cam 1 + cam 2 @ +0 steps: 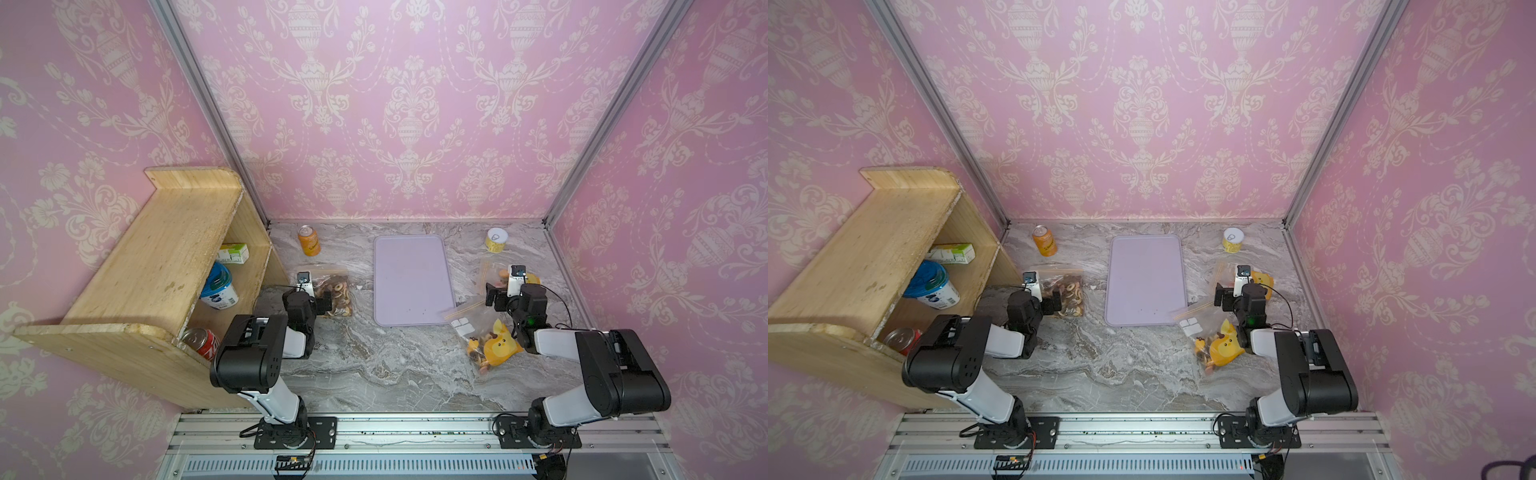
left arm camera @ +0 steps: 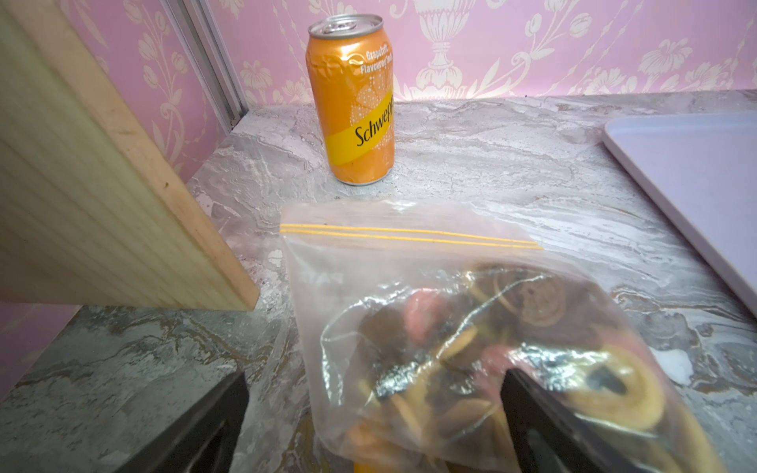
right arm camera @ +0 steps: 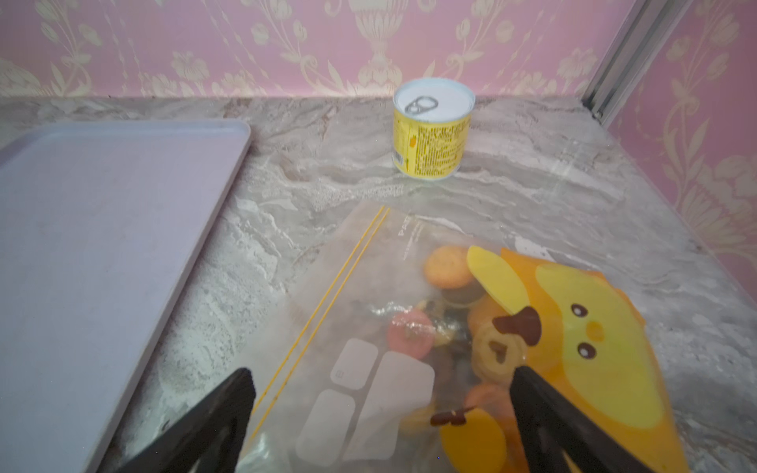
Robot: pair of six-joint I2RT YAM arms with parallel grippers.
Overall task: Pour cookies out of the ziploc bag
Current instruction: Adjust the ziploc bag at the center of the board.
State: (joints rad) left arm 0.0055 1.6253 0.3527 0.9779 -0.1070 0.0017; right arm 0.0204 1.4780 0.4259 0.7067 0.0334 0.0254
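Orange soda can (image 1: 308, 240) and yellow tin (image 1: 496, 240) stand upright near the back wall (image 1: 415, 124).

"Schwep", cut off, and "Flavoured" on the orange can (image 2: 352, 102)

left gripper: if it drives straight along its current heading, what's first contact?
The ziploc bag of cookies. It lies right ahead of the open left gripper, partly between its fingers. The orange can stands farther along that line, so probably only after the bag. Depth is hard to judge.
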